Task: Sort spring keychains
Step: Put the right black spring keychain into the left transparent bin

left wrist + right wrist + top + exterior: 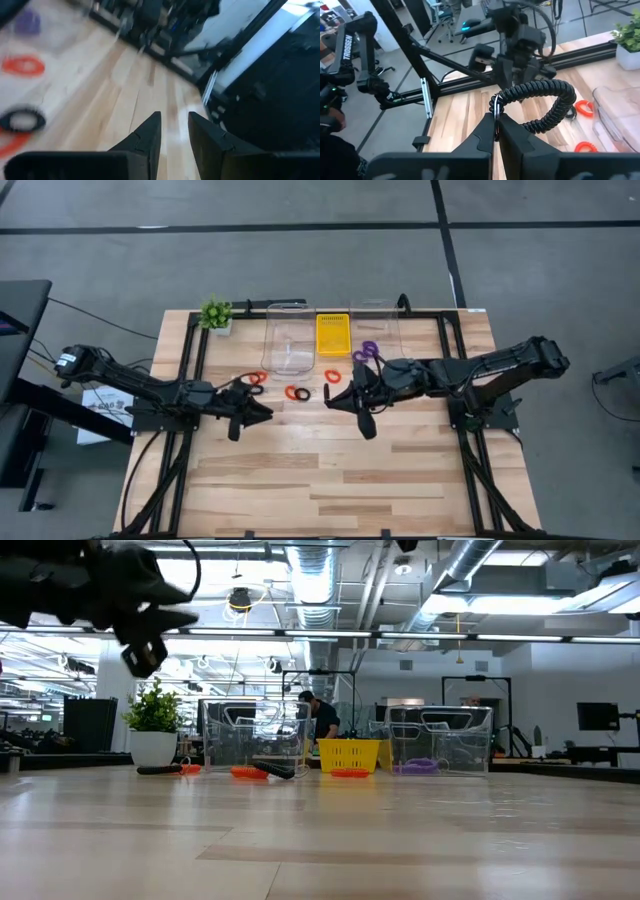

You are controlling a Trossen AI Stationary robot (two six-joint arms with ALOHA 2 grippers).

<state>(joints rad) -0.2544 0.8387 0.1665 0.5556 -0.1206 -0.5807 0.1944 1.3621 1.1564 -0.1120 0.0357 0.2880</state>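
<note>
My right gripper hangs above the table's middle, shut on a black spring keychain. My left gripper hovers left of centre, open, with nothing between its fingers. Loose on the wood lie red-orange keychains and a black one. Purple keychains lie by the right clear container. The left clear container stands beside the yellow tray. My right gripper pinches the black keychain by its metal ring between the free ends of its two fingers. The coiled cord arcs out beyond the fingertips, lifted clear of the table.
A small green plant stands at the far left corner. Black frame rails run along both sides of the table. The near half of the wooden top is bare. A person shows in the room behind.
</note>
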